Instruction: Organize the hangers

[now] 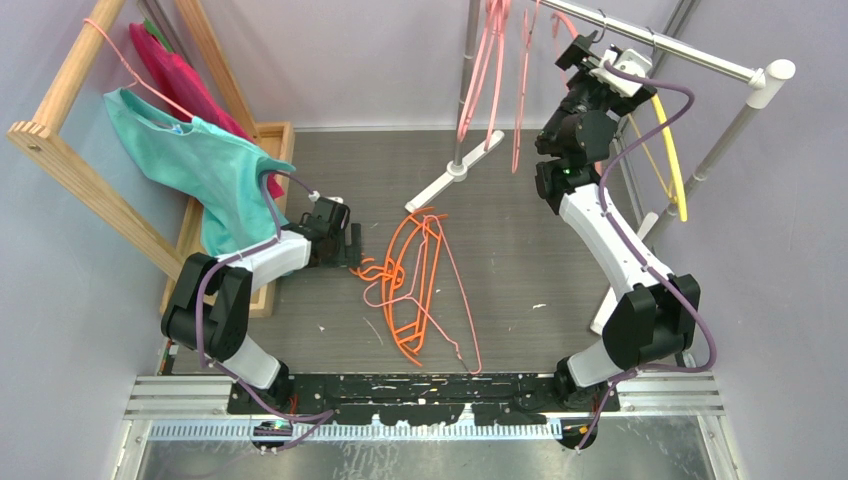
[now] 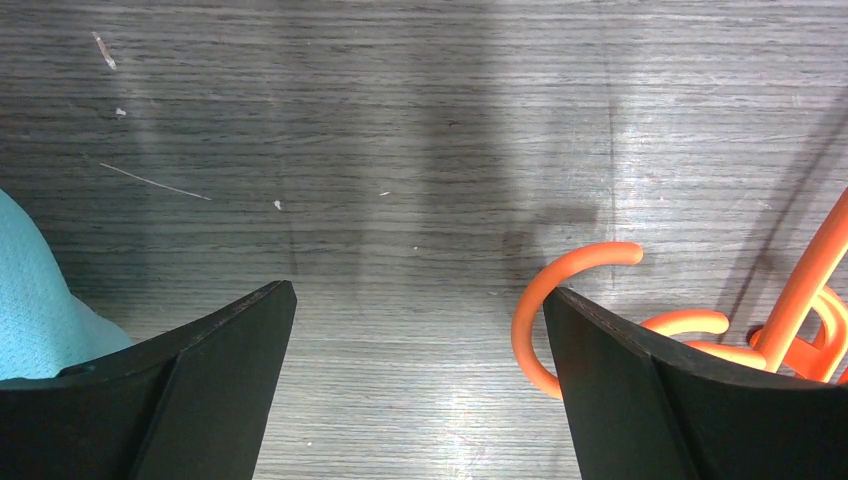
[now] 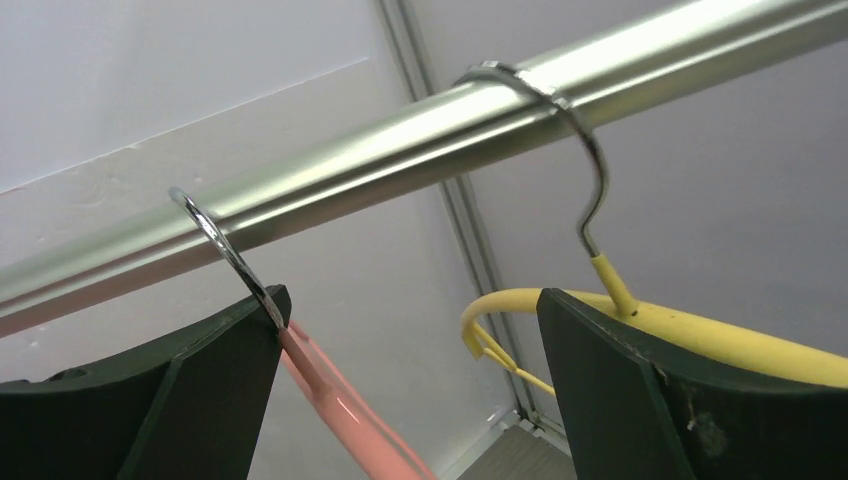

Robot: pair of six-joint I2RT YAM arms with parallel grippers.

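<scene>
Several orange hangers (image 1: 408,280) lie in a tangle mid-table, with a thin pink hanger (image 1: 462,300) among them. My left gripper (image 1: 348,245) sits low just left of the pile. It is open over bare tabletop (image 2: 418,290), and an orange hook (image 2: 545,300) curls against its right finger. Pink hangers (image 1: 490,70) and a yellow hanger (image 1: 674,165) hang from the metal rail (image 1: 690,55). My right gripper (image 1: 588,52) is raised to the rail and open (image 3: 412,292). A pink hanger (image 3: 335,395) is beside its left finger and the yellow hanger (image 3: 720,340) behind its right.
A wooden frame (image 1: 70,150) stands at the left, carrying a pink hanger draped with teal cloth (image 1: 215,170) and a red garment (image 1: 180,75). The teal cloth (image 2: 35,310) reaches beside my left finger. The rail stand's white foot (image 1: 455,170) rests on the table.
</scene>
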